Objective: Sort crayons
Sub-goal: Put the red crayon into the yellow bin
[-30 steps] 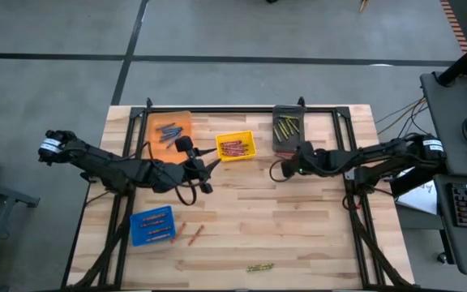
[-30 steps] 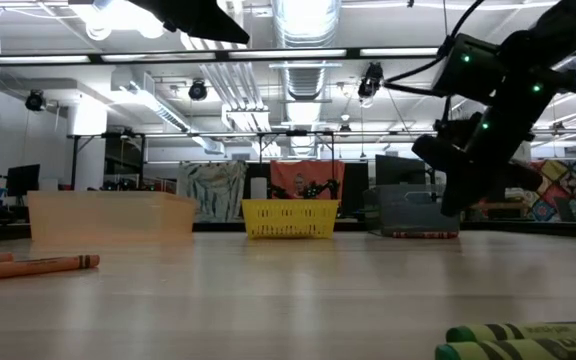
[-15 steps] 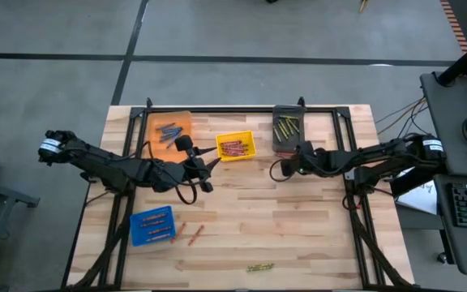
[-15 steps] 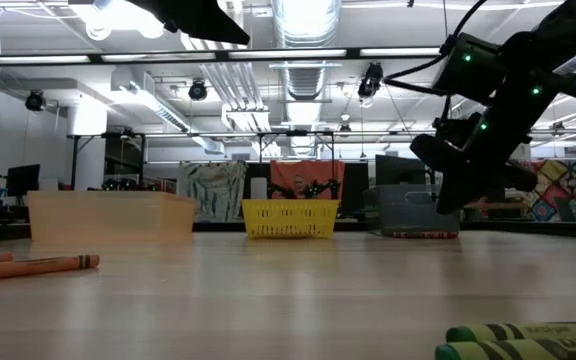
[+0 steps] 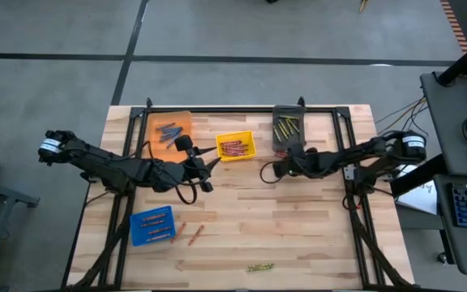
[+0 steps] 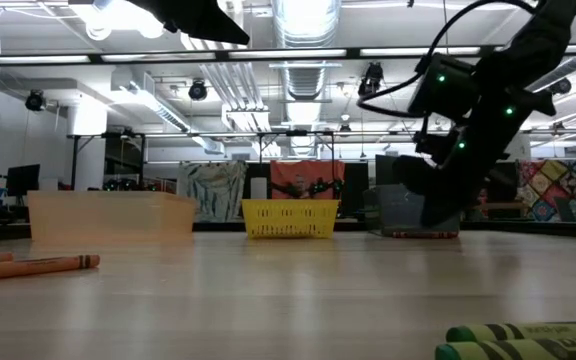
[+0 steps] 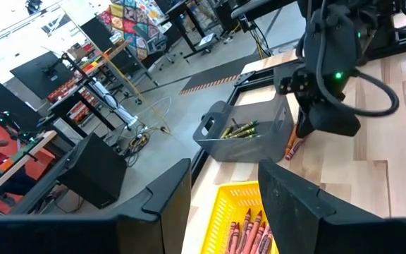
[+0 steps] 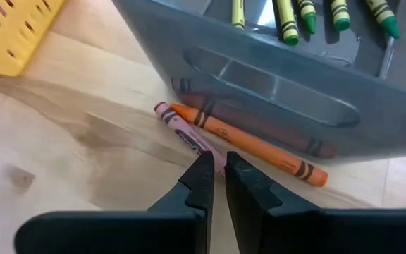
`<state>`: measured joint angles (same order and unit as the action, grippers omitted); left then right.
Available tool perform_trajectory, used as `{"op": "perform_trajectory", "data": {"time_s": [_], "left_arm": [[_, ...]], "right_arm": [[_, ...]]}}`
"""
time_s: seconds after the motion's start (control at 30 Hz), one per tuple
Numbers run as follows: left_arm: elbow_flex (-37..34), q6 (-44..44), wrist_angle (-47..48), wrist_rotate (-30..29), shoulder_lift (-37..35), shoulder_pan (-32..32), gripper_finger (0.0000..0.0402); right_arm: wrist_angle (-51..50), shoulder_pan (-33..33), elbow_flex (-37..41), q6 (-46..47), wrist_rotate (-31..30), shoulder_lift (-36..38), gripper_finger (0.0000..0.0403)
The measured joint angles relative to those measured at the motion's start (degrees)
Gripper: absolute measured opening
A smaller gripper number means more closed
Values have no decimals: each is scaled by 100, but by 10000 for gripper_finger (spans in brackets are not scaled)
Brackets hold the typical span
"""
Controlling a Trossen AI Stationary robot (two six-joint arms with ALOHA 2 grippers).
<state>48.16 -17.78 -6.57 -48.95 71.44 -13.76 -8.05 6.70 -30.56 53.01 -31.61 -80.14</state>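
Two crayons [image 8: 242,141] lie beside the grey bin [image 8: 273,77], right fingers [image 8: 201,185] nearly together above them.

Overhead looks straight down, low looks level across; both share the yellow bin [image 5: 236,147].

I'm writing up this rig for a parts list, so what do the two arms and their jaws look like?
Both arms are dark, slim and jointed, each with a white band near its base. The left gripper and right gripper end in narrow black jaws. Black cables loop beside each wrist, and small green lights glow on the right arm's wrist.
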Motion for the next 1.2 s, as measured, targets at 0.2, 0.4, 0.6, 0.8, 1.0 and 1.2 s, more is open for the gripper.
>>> {"op": "perform_trajectory", "data": {"time_s": [0.2,0.4,0.6,0.8,1.0,1.2], "left_arm": [[0,2,13,0,0,0,149],[0,26,18,0,0,0,149],[0,50,21,0,0,0,149],[0,76,19,1,0,0,149],[0,125,17,40,0,0,149],[0,245,45,46,-3,-13,149]], "right_arm": [[-15,19,-97,-6,-9,-356,27],[-70,-48,-156,38,672,-241,27],[-341,-93,-306,20,1103,114,27],[-1443,-93,-659,-575,1314,450,27],[-2063,-197,-1118,-2969,2665,533,30],[-2127,-345,-1229,-4235,2857,491,66]]}}
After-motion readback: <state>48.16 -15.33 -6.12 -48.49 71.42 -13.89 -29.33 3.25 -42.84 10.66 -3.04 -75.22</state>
